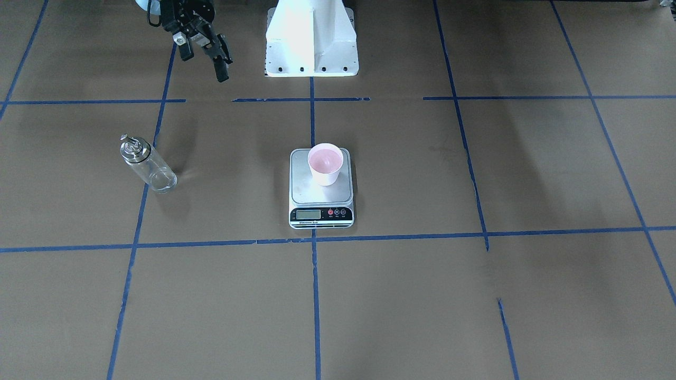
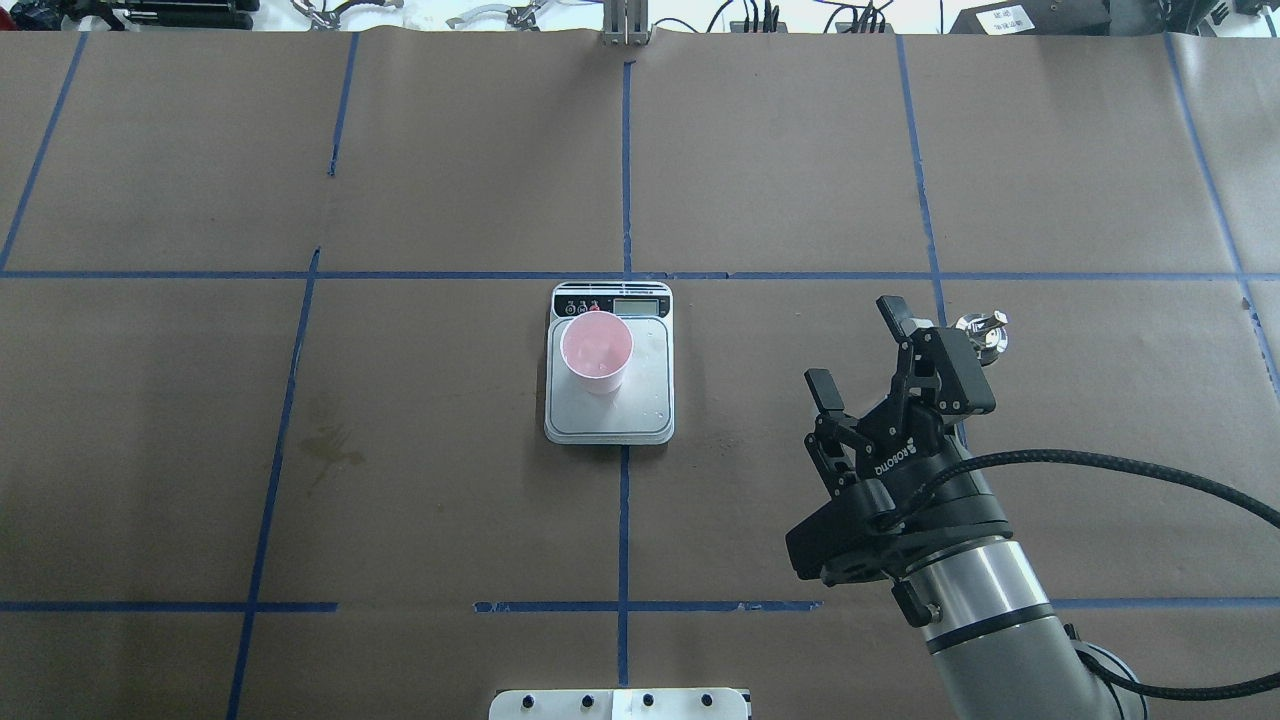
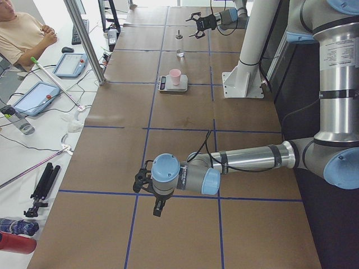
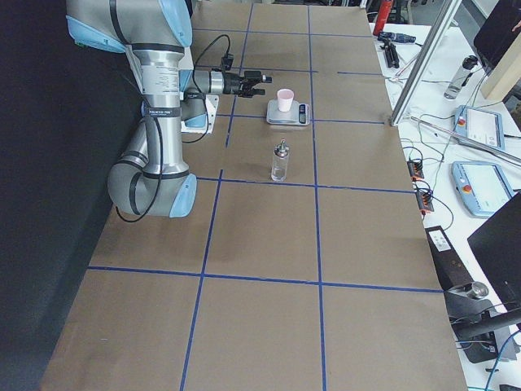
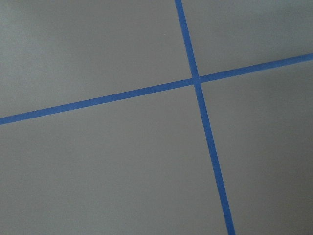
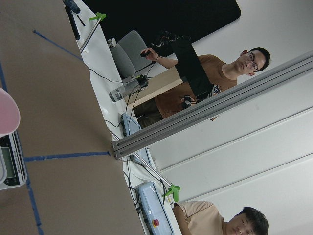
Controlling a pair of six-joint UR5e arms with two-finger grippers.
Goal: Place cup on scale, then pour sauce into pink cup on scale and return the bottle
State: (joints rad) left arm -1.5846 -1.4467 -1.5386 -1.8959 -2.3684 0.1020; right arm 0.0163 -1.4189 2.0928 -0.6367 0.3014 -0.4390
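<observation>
Tabletop (image 1: 528,169), brown paper cover with blue tape grid: 1.
Small tapered pale pink paper cup (image 1: 326,163): 1.
Flat rectangular kitchen scale (image 1: 321,214), silver platform, black front strip: 1.
Clear glass cylindrical bottle (image 1: 148,164), silver metal cap: 1.
Grey-and-blue robot arms (image 2: 1000,600): 2.
Black two-finger tools: 2, namely right tool (image 2: 857,345) and left tool (image 3: 157,208).
People (image 6: 195,68) beyond the tabletop: 2.

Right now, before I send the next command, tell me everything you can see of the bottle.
The bottle is a clear glass cylinder with a shiny silver metal cap and small spout. It stands upright on the brown table covering, beside a blue tape line, to the robot's right of the scale. The glass looks see-through; I cannot tell any contents. Nothing grips it: the right gripper is open and apart from it.
</observation>
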